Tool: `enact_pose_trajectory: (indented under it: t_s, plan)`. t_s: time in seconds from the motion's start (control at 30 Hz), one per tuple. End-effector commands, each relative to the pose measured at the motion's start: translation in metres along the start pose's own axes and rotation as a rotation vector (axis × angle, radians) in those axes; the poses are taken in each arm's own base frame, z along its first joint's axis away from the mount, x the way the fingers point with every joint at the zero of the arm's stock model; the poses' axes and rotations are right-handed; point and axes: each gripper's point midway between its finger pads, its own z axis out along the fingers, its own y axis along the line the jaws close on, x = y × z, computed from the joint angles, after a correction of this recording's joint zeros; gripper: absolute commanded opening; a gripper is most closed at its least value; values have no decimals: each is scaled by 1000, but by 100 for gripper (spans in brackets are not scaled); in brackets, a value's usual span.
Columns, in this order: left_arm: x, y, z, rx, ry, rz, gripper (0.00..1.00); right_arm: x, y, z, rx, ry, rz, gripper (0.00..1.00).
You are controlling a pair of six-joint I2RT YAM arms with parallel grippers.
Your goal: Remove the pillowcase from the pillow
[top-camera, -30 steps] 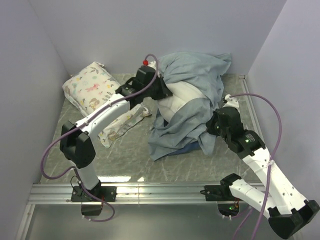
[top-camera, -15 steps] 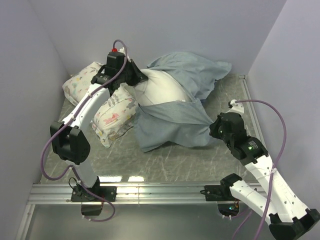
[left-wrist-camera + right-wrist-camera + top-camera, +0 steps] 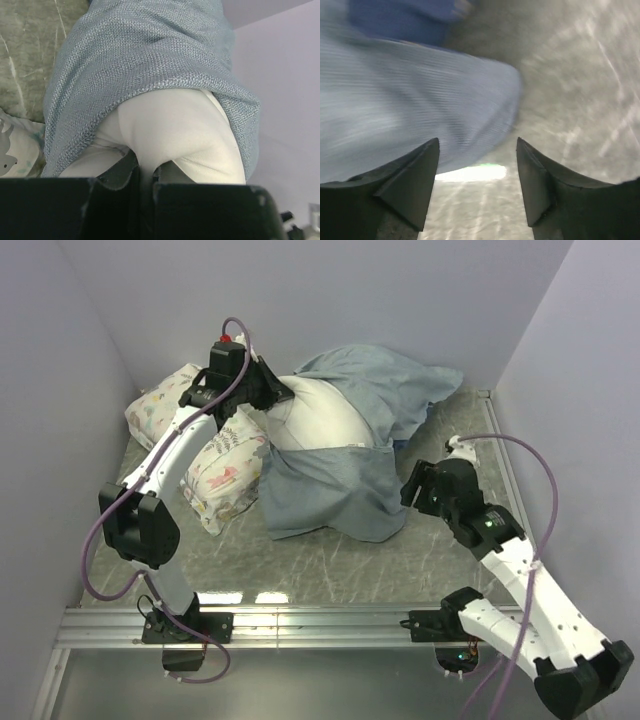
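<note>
The off-white pillow point(image 3: 322, 420) lies at the back of the table, half out of the pillowcase point(image 3: 335, 490), which shows its grey-blue reverse and drapes over the pillow's right and front. My left gripper point(image 3: 272, 392) is shut on the pillow's bare left end. In the left wrist view the pillow point(image 3: 175, 125) bulges from between the jaws of the left gripper point(image 3: 146, 172), with the pillowcase point(image 3: 140, 50) beyond it. My right gripper point(image 3: 407, 490) stands open beside the pillowcase's right front corner. In the right wrist view the right gripper point(image 3: 477, 150) holds nothing, and the pillowcase point(image 3: 410, 95) hangs just ahead.
A floral-print pillow point(image 3: 165, 405) sits in the back left corner and a second floral-print piece point(image 3: 225, 475) lies under my left arm. Grey walls close in on three sides. A metal rail point(image 3: 300, 625) runs along the near edge.
My left gripper has pulled the pillow's end left and back, baring more of the pillow. My right gripper has opened and let go of the pillowcase, which now lies slack.
</note>
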Motion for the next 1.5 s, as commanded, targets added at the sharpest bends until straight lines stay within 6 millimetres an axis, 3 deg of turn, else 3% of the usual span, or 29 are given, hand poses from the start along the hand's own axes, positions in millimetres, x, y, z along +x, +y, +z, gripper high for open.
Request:
enact_pose_trajectory:
  t_s: [0.0, 0.1, 0.17, 0.23, 0.27, 0.3, 0.37, 0.4, 0.53, 0.8, 0.9, 0.93, 1.0, 1.13, 1.23, 1.33, 1.47]
  plan:
    - [-69, -43, -18, 110, -273, 37, 0, -54, 41, -46, -154, -157, 12, 73]
    - [-67, -44, -18, 108, -272, 39, 0, -61, 73, -52, -233, -157, -6, 77]
    - [-66, -47, -18, 107, -272, 45, 0, -59, 92, -43, -241, -136, -42, 80]
    - [-65, -47, -17, 103, -269, 48, 0, -75, 108, -44, -260, -169, -40, 81]
    - [-63, -46, -16, 100, -266, 50, 0, -78, 111, -35, -239, -168, -44, 83]
    - [-64, -47, -17, 102, -268, 51, 0, -95, 118, -40, -241, -201, -35, 84]
    - [-62, -45, -16, 97, -266, 50, 0, -102, 121, -29, -189, -196, -43, 84]
    - [-61, -46, -18, 99, -268, 51, 0, -115, 128, -34, -196, -215, -25, 85]
    - [-57, -45, -15, 100, -262, 47, 0, -118, 137, -21, -178, -199, 0, 86]
    - [-51, -46, -11, 104, -253, 47, 0, -93, 135, 0, -177, -135, 11, 83]
    - [-50, -46, -10, 106, -249, 47, 0, -83, 133, -1, -194, -114, 8, 66]
    - [-50, -45, -10, 104, -249, 48, 0, -83, 132, -8, -214, -121, 13, 46]
    - [-49, -45, -9, 104, -248, 45, 0, -76, 125, -11, -218, -115, 13, 35]
    - [-50, -45, -7, 106, -251, 36, 0, -65, 112, -27, -233, -102, -3, 0]
    - [-51, -45, -6, 103, -260, 30, 0, -48, 103, -35, -261, -77, -10, 0]
    - [-54, -46, -6, 100, -269, 23, 0, -20, 98, -39, -310, -10, -44, 0]
    - [-54, -45, -3, 93, -272, 22, 0, 32, 98, -42, -422, 111, -122, 0]
